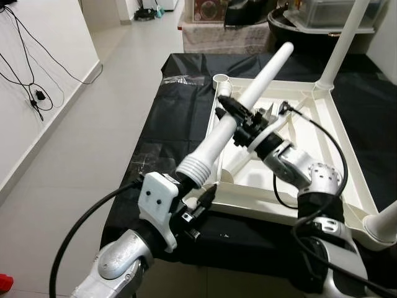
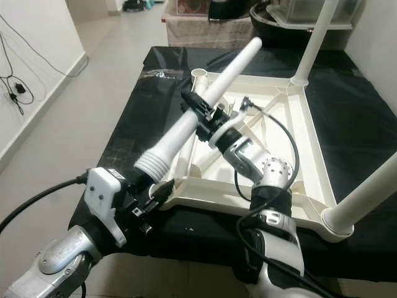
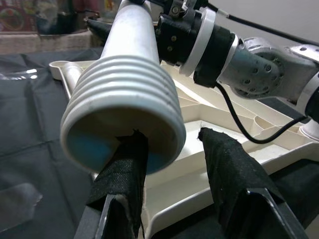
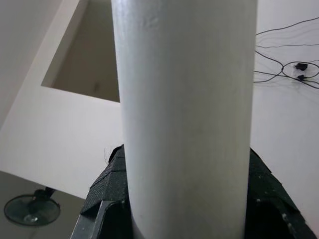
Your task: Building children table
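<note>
A white tabletop (image 1: 322,133) lies upside down on a low surface covered with black cloth (image 1: 180,118). Two white legs already stand in it: one at the far right corner (image 1: 344,40), one at the near right corner (image 1: 388,223). At its far left corner an open round socket (image 1: 221,81) has no leg in it.

A loose white table leg (image 1: 239,115) is held in the air above the left side of the tabletop, slanting from its ribbed, threaded end near the robot up to its rounded tip over the far edge. The right gripper (image 1: 231,110) is clenched around the middle of this leg; in the right wrist view the white tube (image 4: 187,119) sits between the two black padded fingers (image 4: 112,184), which press on it from both sides.

The left gripper (image 3: 169,149) is at the ribbed end. Its fingers are spread apart: one black padded finger (image 3: 124,169) pokes into the hollow mouth of the leg (image 3: 124,104), the other (image 3: 227,159) stands free beside the rim, so it grasps nothing firmly.

On the left, a pale tiled floor (image 1: 80,155) runs along a white wall with black cables (image 1: 31,81). Beyond the far edge stand cluttered shelves and containers (image 1: 248,18).
</note>
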{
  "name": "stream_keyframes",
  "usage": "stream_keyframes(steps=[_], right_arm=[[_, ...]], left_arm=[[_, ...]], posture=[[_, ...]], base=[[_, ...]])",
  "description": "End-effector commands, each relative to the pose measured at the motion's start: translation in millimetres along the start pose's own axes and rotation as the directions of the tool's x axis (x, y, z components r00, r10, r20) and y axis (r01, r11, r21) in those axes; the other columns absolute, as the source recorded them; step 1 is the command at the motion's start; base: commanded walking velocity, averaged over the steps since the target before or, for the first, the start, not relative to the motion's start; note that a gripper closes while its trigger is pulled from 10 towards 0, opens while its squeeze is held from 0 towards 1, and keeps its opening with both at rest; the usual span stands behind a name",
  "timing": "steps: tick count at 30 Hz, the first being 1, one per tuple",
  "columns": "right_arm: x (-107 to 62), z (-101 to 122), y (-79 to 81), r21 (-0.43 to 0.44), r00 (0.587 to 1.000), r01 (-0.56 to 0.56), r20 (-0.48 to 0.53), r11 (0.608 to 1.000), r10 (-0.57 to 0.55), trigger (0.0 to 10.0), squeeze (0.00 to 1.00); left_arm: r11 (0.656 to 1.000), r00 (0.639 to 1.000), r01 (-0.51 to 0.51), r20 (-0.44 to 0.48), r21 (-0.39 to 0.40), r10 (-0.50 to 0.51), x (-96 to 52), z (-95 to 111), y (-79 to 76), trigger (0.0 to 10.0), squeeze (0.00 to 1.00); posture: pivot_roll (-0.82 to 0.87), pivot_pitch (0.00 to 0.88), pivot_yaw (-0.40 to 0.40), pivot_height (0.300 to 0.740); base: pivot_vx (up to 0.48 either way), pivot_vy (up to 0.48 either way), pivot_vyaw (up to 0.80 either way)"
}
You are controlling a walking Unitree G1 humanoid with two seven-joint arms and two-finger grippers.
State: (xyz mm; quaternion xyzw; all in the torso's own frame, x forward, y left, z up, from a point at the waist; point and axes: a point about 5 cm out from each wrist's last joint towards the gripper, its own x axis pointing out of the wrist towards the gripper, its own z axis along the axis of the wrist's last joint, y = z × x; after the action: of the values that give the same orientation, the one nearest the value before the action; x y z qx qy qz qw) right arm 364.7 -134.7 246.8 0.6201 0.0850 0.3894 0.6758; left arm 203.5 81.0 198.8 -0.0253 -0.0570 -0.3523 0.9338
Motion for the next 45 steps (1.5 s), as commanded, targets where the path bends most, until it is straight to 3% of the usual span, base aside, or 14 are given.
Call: stream_keyframes(steps=[1, 12, 16, 17, 18, 19, 20, 22, 23, 25, 26, 31, 32, 45], right_arm=[[10.4, 5.9, 29.7, 0.001, 0.982, -0.184, 0.033, 0.983, 0.184, 0.0, 0.0], [17.0, 30.5, 49.0, -0.092, 0.969, -0.171, 0.162, 0.981, 0.184, 0.0, 0.0], [15.3, 38.5, 43.1, -0.281, 0.978, -0.022, 0.193, 0.959, 0.079, 0.0, 0.0], [15.3, 37.7, 39.1, -0.447, 0.979, 0.081, 0.201, 0.891, 0.012, 0.0, 0.0], [15.3, 37.7, 39.1, -0.447, 0.979, 0.081, 0.201, 0.891, 0.012, 0.0, 0.0], [15.2, 36.1, 34.9, -0.599, 0.974, 0.175, 0.223, 0.782, -0.048, 0.0, 0.0], [15.2, 36.1, 34.9, -0.599, 0.974, 0.175, 0.223, 0.782, -0.048, 0.0, 0.0], [14.8, 30.4, 33.9, -0.799, 0.956, 0.281, 0.282, 0.532, -0.081, 0.0, 0.0], [14.8, 30.4, 33.9, -0.799, 0.956, 0.281, 0.282, 0.532, -0.081, 0.0, 0.0], [14.8, 28.6, 35.2, -0.834, 0.953, 0.294, 0.296, 0.467, -0.072, 0.0, 0.0], [14.9, 26.3, 38.0, -0.864, 0.95, 0.303, 0.306, 0.402, -0.059, 0.0, 0.0], [15.8, 14.5, 42.0, -0.899, 0.956, 0.286, 0.292, 0.331, -0.033, 0.0, 0.0], [16.3, 7.0, 41.3, -0.909, 0.961, 0.269, 0.274, 0.319, -0.03, 0.0, 0.0], [19.6, -39.6, 38.3, -0.951, 0.984, 0.16, 0.174, 0.263, 0.03, 0.0, 0.0]], left_arm=[[0.998, 0.987, 0.008, -0.162, -0.07, -0.02, -4.2, -31.0, -1.0, 10.0, 0.0], [0.994, 0.965, -0.062, -0.259, -0.087, 0.038, -19.3, -53.5, 8.2, 10.0, 0.0], [0.995, 0.963, -0.081, -0.261, -0.052, 0.064, -21.0, -53.9, 11.1, 10.0, 0.0], [0.994, 0.965, -0.11, -0.241, -0.024, 0.101, -20.5, -49.7, 15.9, 10.0, 0.0], [0.994, 0.965, -0.11, -0.241, -0.024, 0.101, -20.5, -49.7, 15.9, 10.0, 0.0], [0.989, 0.966, -0.145, -0.216, 0.004, 0.142, -19.4, -44.3, 21.8, 10.0, 0.0], [0.989, 0.966, -0.145, -0.216, 0.004, 0.142, -19.4, -44.3, 21.8, 10.0, 0.0], [0.973, 0.959, -0.223, -0.164, 0.064, 0.231, -15.9, -32.9, 36.7, 10.0, 0.04], [0.973, 0.959, -0.223, -0.164, 0.064, 0.231, -15.9, -32.9, 36.7, 10.0, 0.04], [0.966, 0.955, -0.246, -0.151, 0.078, 0.255, -14.7, -29.9, 41.2, 10.0, 0.04], [0.96, 0.952, -0.262, -0.136, 0.096, 0.274, -12.7, -26.2, 46.2, 10.0, 1.0], [0.941, 0.948, -0.271, -0.115, 0.201, 0.297, -5.5, -18.5, 55.5, 10.0, 1.0], [0.942, 0.951, -0.256, -0.119, 0.218, 0.286, -1.7, -18.3, 56.7, 10.0, 0.0], [0.95, 0.974, -0.167, -0.104, 0.264, 0.201, 33.9, -19.0, 57.7, 10.0, 0.0]], posture=[[0.19, 0.049, -0.023, 0.74], [0.19, 0.027, -0.029, 0.74], [0.19, 0.024, -0.035, 0.74], [0.19, 0.024, -0.037, 0.74], [0.19, 0.024, -0.037, 0.74], [0.19, 0.025, -0.035, 0.74], [0.19, 0.025, -0.035, 0.74], [0.19, 0.027, -0.036, 0.74], [0.19, 0.027, -0.036, 0.74], [0.19, 0.026, -0.036, 0.74], [0.19, 0.026, -0.034, 0.74], [0.19, 0.027, -0.033, 0.74], [0.19, 0.028, -0.033, 0.74], [0.18, 0.028, -0.029, 0.74]], base=[[0.0, 0.0, 0.0], [0.0, 0.0, 0.0], [0.0, 0.0, 0.0], [0.0, 0.0, 0.0], [0.0, 0.0, 0.0], [0.0, 0.0, 0.0], [0.0, 0.0, 0.0], [0.0, 0.0, 0.0], [0.0, 0.0, 0.0], [0.0, 0.0, 0.0], [0.0, 0.0, 0.0], [0.0, 0.0, 0.0], [0.0, 0.0, 0.0], [0.0, 0.0, 0.0]])
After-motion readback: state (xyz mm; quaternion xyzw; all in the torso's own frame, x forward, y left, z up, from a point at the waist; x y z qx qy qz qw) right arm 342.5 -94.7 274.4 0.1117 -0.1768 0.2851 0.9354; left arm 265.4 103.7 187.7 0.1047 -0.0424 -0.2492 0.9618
